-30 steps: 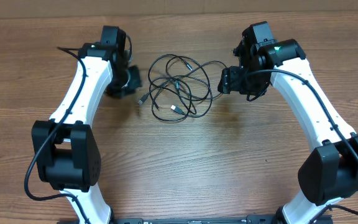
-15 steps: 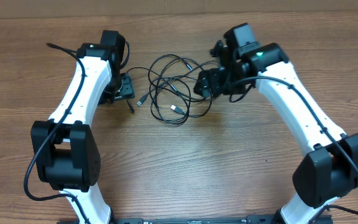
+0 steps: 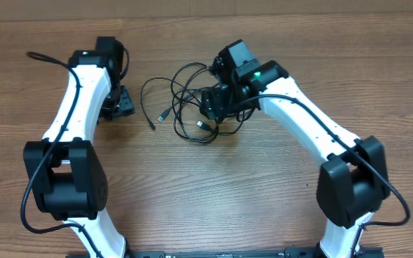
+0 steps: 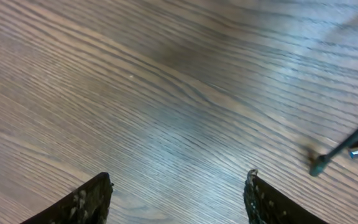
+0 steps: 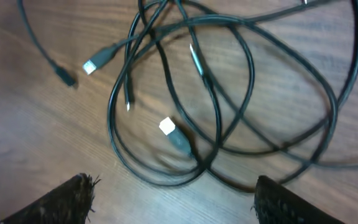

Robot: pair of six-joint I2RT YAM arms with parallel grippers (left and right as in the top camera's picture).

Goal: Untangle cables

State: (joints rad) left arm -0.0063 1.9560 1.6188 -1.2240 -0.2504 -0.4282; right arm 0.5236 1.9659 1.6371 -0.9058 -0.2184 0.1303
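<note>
At centre, loose-tangled cables [image 5: 180,144], R end effector [image 5: 174,186] spread over them, L end effector [image 4: 178,180] spread over bare table [image 4: 166,74]

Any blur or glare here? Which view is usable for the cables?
Overhead: sharp, evenly lit, the cables stand out against the table. Left wrist: fairly sharp, pale sheen on the wood, two cable ends legible near the right edge. Right wrist: mild blur, loops and white plug tips still legible; the fingertips are soft.

Cables [image 5: 182,144] black. Plug tip [image 5: 166,126] white. Table [image 4: 166,93] brown, wavy wood lines. Left arm [image 3: 77,100], right arm [image 3: 303,122] white, joints black. Green light [image 3: 251,72] on right arm.
</note>
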